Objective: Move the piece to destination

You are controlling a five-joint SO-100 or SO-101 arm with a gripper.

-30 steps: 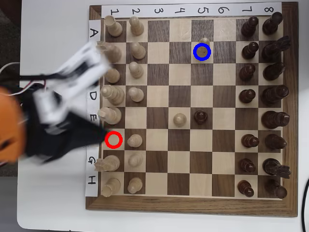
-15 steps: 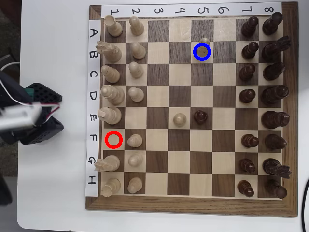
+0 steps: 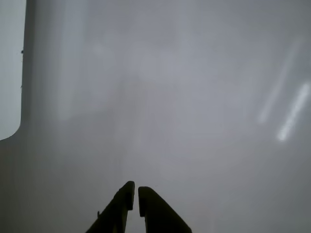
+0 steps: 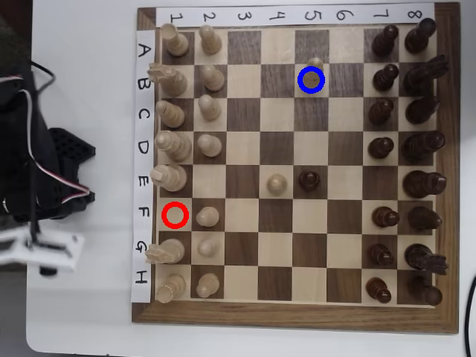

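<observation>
The piece (image 4: 315, 65), pale tan with a small round head, stands inside the blue ring (image 4: 300, 80) that marks the destination on row B, column 5 in the overhead view. My arm (image 4: 37, 186) is folded at the table's left side, well off the chessboard (image 4: 297, 316). The wrist view shows my gripper (image 3: 135, 187) from the bottom edge. Its two dark fingers are nearly touching, with nothing between them, over a plain grey surface. Neither the board nor the piece appears in that view.
A red ring (image 4: 175, 215) marks an empty square at row F, column 1. Pale pieces fill columns 1 and 2, dark pieces columns 7 and 8. A pale pawn (image 4: 277, 184) and a dark pawn (image 4: 309, 179) stand mid-board. The table's edge (image 3: 22, 73) runs down the left of the wrist view.
The arm has pulled back from the board's left edge and folded down at the left side of the table. No piece on the board has moved.
</observation>
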